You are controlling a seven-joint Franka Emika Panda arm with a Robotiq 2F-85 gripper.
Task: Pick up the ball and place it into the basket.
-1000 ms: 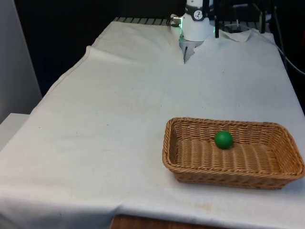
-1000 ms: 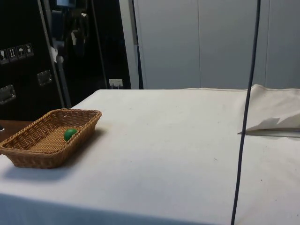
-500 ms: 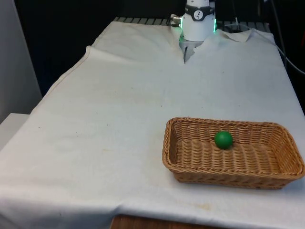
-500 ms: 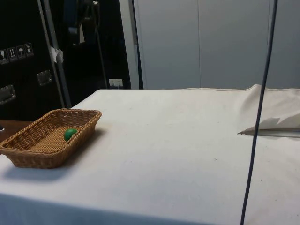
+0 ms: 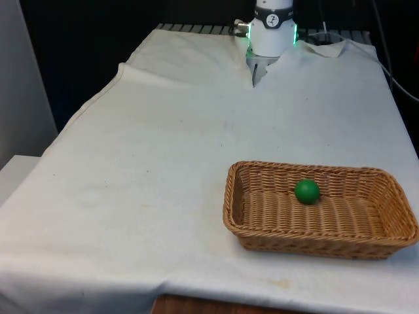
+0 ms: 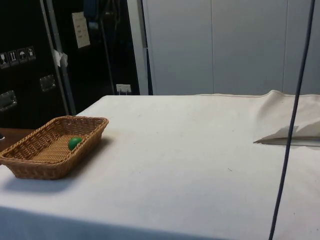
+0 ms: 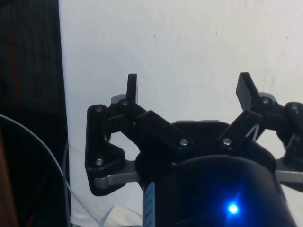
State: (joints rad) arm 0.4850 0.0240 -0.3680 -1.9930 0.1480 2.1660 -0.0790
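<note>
From my console, the small green ball (image 5: 307, 191) sits inside the shallow woven wicker basket (image 5: 232, 196), well apart from my black two-finger pincer (image 7: 189, 90), which hangs empty with fingers spread wide over bare white cloth on the table (image 5: 163, 144). Looks like the job's done. My worry now: any careless sweep back toward the basket could clip its rim, tip it, and send the ball rolling out across the cloth.

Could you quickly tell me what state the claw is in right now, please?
Claw: open, holding nothing; the green ball lies in the wicker basket.
</note>
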